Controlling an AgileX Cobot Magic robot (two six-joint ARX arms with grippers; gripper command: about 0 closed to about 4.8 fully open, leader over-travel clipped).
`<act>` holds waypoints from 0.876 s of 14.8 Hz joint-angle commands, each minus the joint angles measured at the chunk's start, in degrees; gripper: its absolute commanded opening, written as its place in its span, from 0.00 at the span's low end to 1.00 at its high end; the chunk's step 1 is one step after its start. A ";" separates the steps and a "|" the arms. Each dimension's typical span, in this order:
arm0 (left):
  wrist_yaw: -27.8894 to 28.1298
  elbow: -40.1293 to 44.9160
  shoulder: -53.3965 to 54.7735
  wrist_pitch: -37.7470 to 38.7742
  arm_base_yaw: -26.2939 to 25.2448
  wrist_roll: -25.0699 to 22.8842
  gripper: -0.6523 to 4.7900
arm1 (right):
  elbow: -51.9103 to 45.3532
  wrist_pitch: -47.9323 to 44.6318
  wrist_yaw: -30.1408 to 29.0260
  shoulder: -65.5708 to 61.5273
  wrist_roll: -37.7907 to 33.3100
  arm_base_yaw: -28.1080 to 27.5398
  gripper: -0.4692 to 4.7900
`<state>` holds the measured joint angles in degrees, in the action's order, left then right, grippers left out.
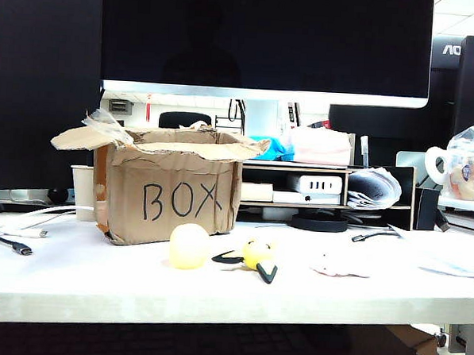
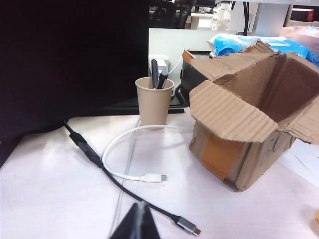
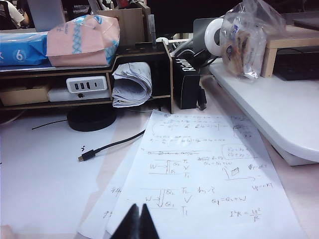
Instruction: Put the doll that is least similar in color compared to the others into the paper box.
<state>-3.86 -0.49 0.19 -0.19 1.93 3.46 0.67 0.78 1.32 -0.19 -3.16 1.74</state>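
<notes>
Nothing is grasped yet: neither arm shows in the exterior view, and both grippers sit back from the toys. The left gripper [image 2: 140,221] hangs over the desk [image 1: 81,277] near the cables beside the paper box [image 1: 172,198], its dark jaws pressed together to a point; the right gripper [image 3: 138,221] hovers over handwritten sheets [image 3: 199,174] on the other side, jaws likewise closed on nothing. The doll [image 1: 340,265] lies on the desk at about 3 o'clock from the bright yellow toy [image 1: 257,256] and well apart from the box, with the pale yellow ball [image 1: 189,246] just in front of the box at about 9 o'clock from that toy. The right arm looks the natural one to reach it, since the doll lies on its side. To do the step well, open the jaws wide first, come down from above, and close across the doll's narrow span (it is low and soft, so pinch deep). Its long axis seems to run 9 to 3 o'clock across the exterior view; which way it faces cannot be told, since it is pale against the white desk.
</notes>
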 commanded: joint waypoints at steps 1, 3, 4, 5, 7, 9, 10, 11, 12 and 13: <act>-0.22 -0.04 0.00 -0.55 0.02 -0.02 0.11 | -0.17 -1.01 0.04 0.02 0.20 -0.02 0.09; -0.22 -0.04 0.00 -0.55 0.02 -0.02 0.11 | -0.17 -1.01 0.04 0.02 0.20 -0.02 0.09; -0.22 -0.04 0.00 -0.55 0.02 -0.02 0.11 | -0.17 -1.01 0.04 0.02 0.20 -0.02 0.09; -0.22 -0.04 0.00 -0.55 0.02 -0.02 0.11 | -0.17 -1.01 0.04 0.02 0.20 -0.02 0.09; -0.22 -0.04 0.00 -0.55 0.02 -0.02 0.11 | -0.17 -1.01 0.04 0.02 0.20 -0.02 0.09; 0.24 -0.15 1.44 -0.59 2.47 -0.02 0.11 | -0.17 -1.01 0.04 0.02 0.20 -0.02 0.09; 0.20 -0.26 2.95 -0.61 4.42 -0.02 0.11 | -0.17 -1.03 0.04 0.02 0.20 -0.02 0.09; 0.15 -0.33 6.10 -0.61 8.04 -0.02 0.11 | -0.17 -1.01 0.04 0.02 0.20 -0.02 0.09; -0.02 -0.31 8.66 -0.55 10.69 -0.02 0.11 | -0.17 -1.01 0.04 0.02 0.20 -0.02 0.09; 0.00 -0.31 10.84 -0.52 12.83 -0.02 0.11 | -0.17 -1.03 0.04 0.02 0.20 -0.02 0.09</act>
<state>-3.66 -0.62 9.74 -0.23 13.45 3.49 0.67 0.78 1.32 -0.19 -3.16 1.74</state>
